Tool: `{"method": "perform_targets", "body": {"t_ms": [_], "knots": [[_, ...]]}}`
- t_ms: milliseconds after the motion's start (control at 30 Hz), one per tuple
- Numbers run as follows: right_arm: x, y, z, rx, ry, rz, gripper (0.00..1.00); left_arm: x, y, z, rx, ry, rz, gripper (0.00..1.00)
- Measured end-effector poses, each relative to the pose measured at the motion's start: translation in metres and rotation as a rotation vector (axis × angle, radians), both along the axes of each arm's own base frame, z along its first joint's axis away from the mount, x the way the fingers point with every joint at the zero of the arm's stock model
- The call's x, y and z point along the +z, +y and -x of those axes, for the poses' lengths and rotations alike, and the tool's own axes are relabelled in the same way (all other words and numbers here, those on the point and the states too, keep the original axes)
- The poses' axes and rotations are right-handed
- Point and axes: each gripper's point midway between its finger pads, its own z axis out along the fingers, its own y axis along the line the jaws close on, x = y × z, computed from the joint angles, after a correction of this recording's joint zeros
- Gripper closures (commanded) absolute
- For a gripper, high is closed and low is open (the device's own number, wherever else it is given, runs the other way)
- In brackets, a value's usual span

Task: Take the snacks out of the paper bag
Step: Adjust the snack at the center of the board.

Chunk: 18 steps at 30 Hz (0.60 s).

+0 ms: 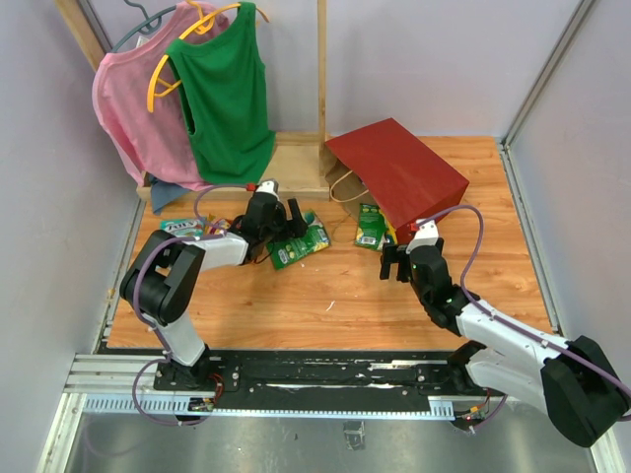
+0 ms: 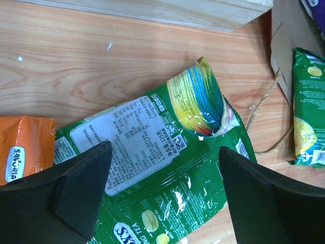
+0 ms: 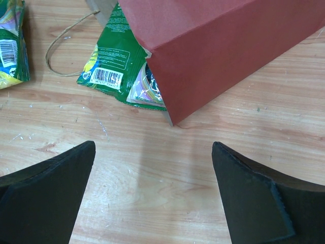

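The red paper bag [image 1: 399, 172] lies on its side at the back right, and its corner fills the upper right of the right wrist view [image 3: 228, 46]. One green snack packet [image 1: 372, 227] pokes out at the bag's mouth [image 3: 119, 66]. A second green packet [image 1: 301, 243] lies flat on the wood, directly below my left gripper [image 1: 281, 219], which hangs open over it [image 2: 163, 150] without touching it. An orange packet [image 2: 25, 152] lies to the left of that packet. My right gripper [image 1: 397, 261] is open over bare wood just in front of the bag's corner [image 3: 153, 146].
A wooden clothes stand [image 1: 320, 79] with a pink top [image 1: 133, 108] and a green top [image 1: 227, 94] rises at the back left. A teal packet [image 1: 180, 227] lies by the left arm. The bag's twisted handle [image 3: 61, 51] loops across the wood. Walls close in both sides.
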Motion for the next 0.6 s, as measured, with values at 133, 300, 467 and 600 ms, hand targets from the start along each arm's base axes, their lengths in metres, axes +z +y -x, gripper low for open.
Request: {"method": "perform_targets", "body": {"t_ms": [133,300,467,600], "knots": [[0.0,0.0,0.0,0.0,0.0,0.0,0.0,0.0,-0.005,0.002,-0.02,-0.002,0.022,0.11],[0.0,0.0,0.0,0.0,0.001,0.001,0.0,-0.003,-0.009,0.01,-0.039,-0.01,0.042,0.12],[-0.002,0.0,0.0,0.0,0.005,0.003,0.0,-0.004,-0.019,0.024,-0.07,-0.017,0.057,0.13],[-0.003,0.0,0.0,0.0,0.009,0.006,0.0,-0.007,-0.026,0.042,-0.096,-0.015,0.078,0.13]]}}
